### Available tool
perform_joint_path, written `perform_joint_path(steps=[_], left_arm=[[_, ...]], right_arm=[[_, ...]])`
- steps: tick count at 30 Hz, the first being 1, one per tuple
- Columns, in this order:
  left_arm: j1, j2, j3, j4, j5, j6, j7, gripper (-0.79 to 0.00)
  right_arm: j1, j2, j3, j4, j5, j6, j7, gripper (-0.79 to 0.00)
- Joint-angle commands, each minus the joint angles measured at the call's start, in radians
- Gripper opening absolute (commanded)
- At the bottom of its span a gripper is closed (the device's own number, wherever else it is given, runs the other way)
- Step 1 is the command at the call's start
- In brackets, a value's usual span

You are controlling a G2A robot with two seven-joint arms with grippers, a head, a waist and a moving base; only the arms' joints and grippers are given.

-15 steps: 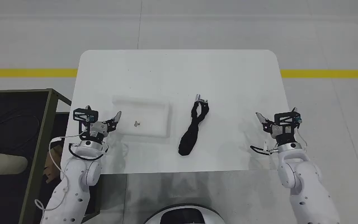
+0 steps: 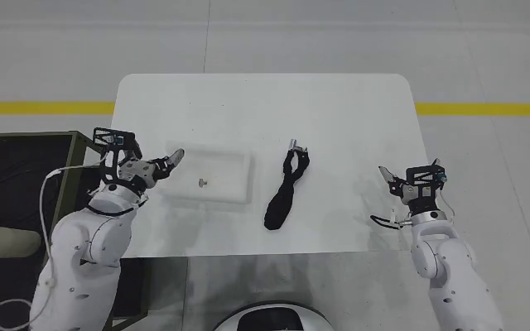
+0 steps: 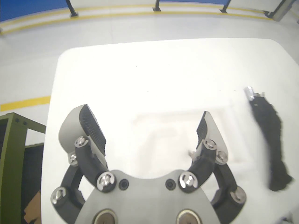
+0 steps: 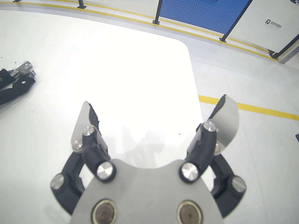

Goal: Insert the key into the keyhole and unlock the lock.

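Observation:
A small metal key (image 2: 203,181) lies in a shallow white tray (image 2: 236,192) on the left half of the white table. My left gripper (image 2: 157,165) (image 3: 144,113) hovers at the tray's left edge, open, with nothing between its fingers. A black fabric-covered chain lock (image 2: 281,197) (image 3: 268,129) (image 4: 14,83) lies at the table's middle, its metal lock head (image 2: 293,146) (image 3: 250,93) (image 4: 22,67) at the far end. My right gripper (image 2: 381,196) (image 4: 156,101) is open and empty over the table's right side, well clear of the lock.
A dark cart with a green frame (image 2: 73,165) stands against the table's left edge, under my left arm. The table's far third (image 2: 265,107) is bare white surface. A yellow floor line (image 2: 464,108) runs past on both sides.
My left arm has risen and swung outward, with its gripper shifted slightly farther up the table beside the tray. The right arm, key and lock have not moved.

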Motion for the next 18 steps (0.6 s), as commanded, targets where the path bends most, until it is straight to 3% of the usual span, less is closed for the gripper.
perform_joint_path(steps=[1, 3, 4, 10, 11, 16, 18], left_arm=[[-0.102, 0.011, -0.017, -0.04, -0.158, 0.051, -0.465, 0.0], [-0.213, 0.022, -0.009, -0.037, -0.196, 0.119, -0.692, 0.0], [-0.254, 0.027, 0.012, -0.012, -0.185, 0.151, -0.75, 0.0], [-0.375, 0.086, 0.252, 0.161, -0.133, 0.238, -0.75, -0.006], [-0.401, 0.095, 0.289, 0.19, -0.151, 0.246, -0.75, -0.083], [-0.537, 0.131, 0.426, 0.337, -0.231, 0.297, -0.75, -0.28], [-0.575, 0.143, 0.468, 0.373, -0.258, 0.307, -0.75, -0.397]], right_arm=[[0.0, 0.0, 0.0, 0.0, 0.0, 0.0, 0.0, 0.0], [0.0, 0.0, 0.0, 0.0, 0.0, 0.0, 0.0, 0.0], [0.0, 0.0, 0.0, 0.0, 0.0, 0.0, 0.0, 0.0], [0.0, 0.0, 0.0, 0.0, 0.0, 0.0, 0.0, 0.0], [0.0, 0.0, 0.0, 0.0, 0.0, 0.0, 0.0, 0.0], [0.0, 0.0, 0.0, 0.0, 0.0, 0.0, 0.0, 0.0], [0.0, 0.0, 0.0, 0.0, 0.0, 0.0, 0.0, 0.0]])
